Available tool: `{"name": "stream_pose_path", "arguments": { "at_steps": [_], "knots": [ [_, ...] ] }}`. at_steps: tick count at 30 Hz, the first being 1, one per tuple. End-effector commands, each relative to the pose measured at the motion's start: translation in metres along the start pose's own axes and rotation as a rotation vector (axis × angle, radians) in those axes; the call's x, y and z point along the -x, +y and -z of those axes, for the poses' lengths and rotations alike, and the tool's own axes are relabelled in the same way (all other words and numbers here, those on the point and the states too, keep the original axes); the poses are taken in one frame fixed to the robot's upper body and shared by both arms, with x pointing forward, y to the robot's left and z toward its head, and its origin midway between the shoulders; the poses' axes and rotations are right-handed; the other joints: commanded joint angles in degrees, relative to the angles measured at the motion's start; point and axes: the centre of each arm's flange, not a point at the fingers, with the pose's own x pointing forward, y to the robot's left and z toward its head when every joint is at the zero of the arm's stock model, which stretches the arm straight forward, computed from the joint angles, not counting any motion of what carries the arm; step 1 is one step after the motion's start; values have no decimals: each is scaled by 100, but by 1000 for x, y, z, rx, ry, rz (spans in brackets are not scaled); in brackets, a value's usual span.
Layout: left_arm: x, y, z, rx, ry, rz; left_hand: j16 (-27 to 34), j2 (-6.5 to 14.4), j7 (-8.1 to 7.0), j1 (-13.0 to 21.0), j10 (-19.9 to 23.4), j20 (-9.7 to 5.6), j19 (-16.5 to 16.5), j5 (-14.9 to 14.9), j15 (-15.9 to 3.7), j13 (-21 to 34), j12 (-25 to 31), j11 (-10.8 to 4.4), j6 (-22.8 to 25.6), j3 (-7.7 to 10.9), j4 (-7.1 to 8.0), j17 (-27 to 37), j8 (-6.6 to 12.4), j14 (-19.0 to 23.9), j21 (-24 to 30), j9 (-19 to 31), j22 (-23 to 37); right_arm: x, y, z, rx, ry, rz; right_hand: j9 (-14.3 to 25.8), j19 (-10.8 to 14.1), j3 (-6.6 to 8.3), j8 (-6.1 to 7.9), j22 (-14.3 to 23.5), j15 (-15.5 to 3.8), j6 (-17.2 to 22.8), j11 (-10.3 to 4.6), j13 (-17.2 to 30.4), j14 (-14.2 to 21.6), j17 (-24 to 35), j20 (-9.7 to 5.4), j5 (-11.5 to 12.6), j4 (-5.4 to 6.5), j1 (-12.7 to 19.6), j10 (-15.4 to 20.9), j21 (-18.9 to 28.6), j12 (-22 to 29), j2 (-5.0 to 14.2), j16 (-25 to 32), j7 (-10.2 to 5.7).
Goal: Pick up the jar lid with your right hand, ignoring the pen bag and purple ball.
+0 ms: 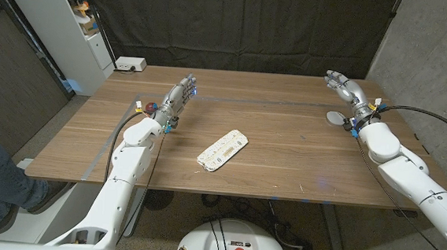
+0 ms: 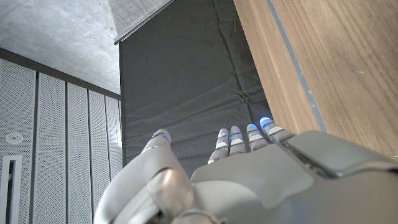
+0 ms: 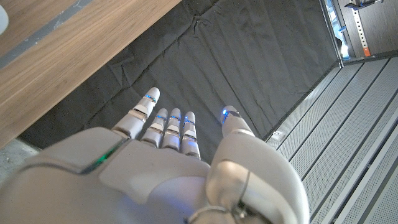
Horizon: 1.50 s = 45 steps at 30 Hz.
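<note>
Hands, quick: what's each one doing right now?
Left hand: open, holding nothing.
Right hand: open, holding nothing; jar lid on table.

The pen bag (image 1: 223,149) lies mid-table (image 1: 283,176), jar lid (image 1: 336,117) far to its right.

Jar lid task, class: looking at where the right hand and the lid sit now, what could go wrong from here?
1. The jar lid lies flat near the table's right edge, so a nudge might slide it off.
2. The right hand is open beyond the lid; drawing back, the wrist could sweep it.
3. The lid looks thin and low, so fingers may slip over it.
</note>
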Motion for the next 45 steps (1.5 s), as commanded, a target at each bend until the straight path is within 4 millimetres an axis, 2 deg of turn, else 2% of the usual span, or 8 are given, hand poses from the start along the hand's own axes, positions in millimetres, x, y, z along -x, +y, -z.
{"name": "stream_pose_path", "arguments": {
  "at_steps": [1,9,45],
  "knots": [
    [2,1,0,-16,10,7,-4,56,44,15,29,13,-61,-28,24,17,7,3,26,-4,-33,16,19,-12,-3,20,10,3,-6,-1,62,7,5,-3,44,4,10,22,-14,40,-35,15,43,-6,13,40,-37,58,34,17,28,10,56,-7],
    [1,1,-2,-21,12,10,-12,62,37,18,15,43,-86,-29,20,18,-1,4,14,-3,-42,16,12,-30,-14,20,10,4,-8,0,101,13,5,-3,41,4,7,22,-7,38,-33,15,45,-9,14,41,-39,68,40,15,29,14,57,-10],
    [0,8,-4,-41,11,26,-24,77,57,27,-25,40,-112,-33,33,18,-18,18,1,-6,-78,16,5,-80,-24,20,10,7,-9,-19,391,-10,19,-2,-88,-8,12,22,-21,66,-53,15,33,-26,39,41,-48,98,41,-26,24,6,52,-21]
  ]
}}
